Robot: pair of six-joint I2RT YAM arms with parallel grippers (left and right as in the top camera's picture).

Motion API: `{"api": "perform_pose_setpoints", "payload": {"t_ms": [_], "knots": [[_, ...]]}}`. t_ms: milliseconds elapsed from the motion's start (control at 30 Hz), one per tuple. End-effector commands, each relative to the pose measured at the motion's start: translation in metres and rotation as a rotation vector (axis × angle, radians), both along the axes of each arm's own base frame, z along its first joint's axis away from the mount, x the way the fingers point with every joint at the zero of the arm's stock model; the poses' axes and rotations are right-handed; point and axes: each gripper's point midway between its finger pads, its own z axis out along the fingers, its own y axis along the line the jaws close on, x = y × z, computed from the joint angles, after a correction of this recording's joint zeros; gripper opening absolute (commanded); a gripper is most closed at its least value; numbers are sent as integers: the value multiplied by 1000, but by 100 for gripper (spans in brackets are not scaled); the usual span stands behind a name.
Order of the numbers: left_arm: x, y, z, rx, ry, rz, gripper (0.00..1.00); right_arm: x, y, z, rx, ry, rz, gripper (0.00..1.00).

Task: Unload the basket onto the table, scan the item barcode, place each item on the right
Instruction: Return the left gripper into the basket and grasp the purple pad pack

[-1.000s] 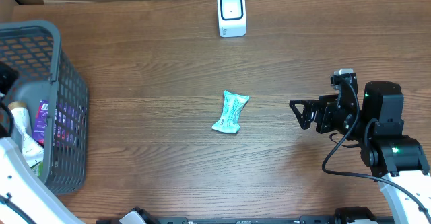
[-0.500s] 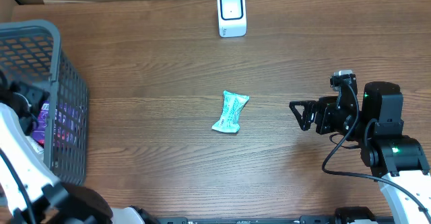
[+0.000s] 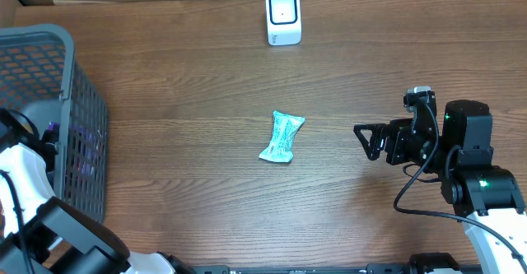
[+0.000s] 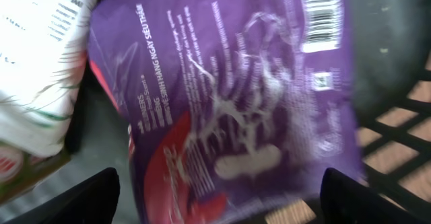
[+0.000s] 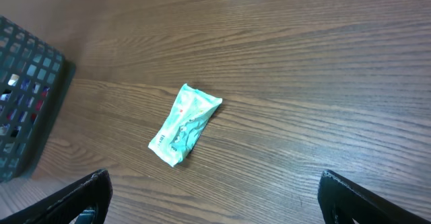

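My left gripper (image 4: 219, 197) hangs open inside the grey basket (image 3: 86, 109), its dark fingertips (image 4: 87, 197) on either side of a purple packet (image 4: 229, 96) lying just below. A barcode (image 4: 322, 12) shows on that packet's top right corner. A light green packet (image 3: 282, 137) lies flat on the wooden table at mid-table, also seen in the right wrist view as the green packet (image 5: 185, 124). My right gripper (image 3: 368, 139) stands open to the right of it, well apart, with nothing between its fingers. The white scanner (image 3: 283, 16) stands at the table's far edge.
A white packet (image 4: 40, 62) lies next to the purple one in the basket. The basket's dark mesh wall (image 5: 27, 96) stands at the left of the table. Brown cardboard borders the table's far side.
My left gripper has opened wide and the left arm has shifted within the basket. The right arm and the green packet have not moved.
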Motion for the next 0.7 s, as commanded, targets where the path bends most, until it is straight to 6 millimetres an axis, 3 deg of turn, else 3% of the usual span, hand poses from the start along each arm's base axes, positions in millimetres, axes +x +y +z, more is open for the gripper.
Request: {"api": "perform_pose_setpoints", "payload": {"t_ms": [0,200,333,367,400,467,500,667], "knots": [[-6,-7,-24,-47,49,-19,88,4,1,15,-7,-41,7,98],[-13,-8,-55,-94,128,-10,84,3,1,14,-8,-35,7,98],[-16,-9,-78,-125,170,-9,75,3,1,13,-8,-35,7,98],[-16,-9,-83,-133,178,-10,67,3,1,14,-8,-35,7,98],[-17,-9,-88,-139,185,-11,51,3,1,14,-8,-36,7,98],[-18,-10,-92,-146,197,-13,10,3,1,14,-8,-36,7,99],[-19,-11,-93,-149,200,-13,4,3,1,14,-8,-38,7,99],[-7,-6,-75,-133,142,-39,4,4,1,16,-7,-46,7,99]]}}
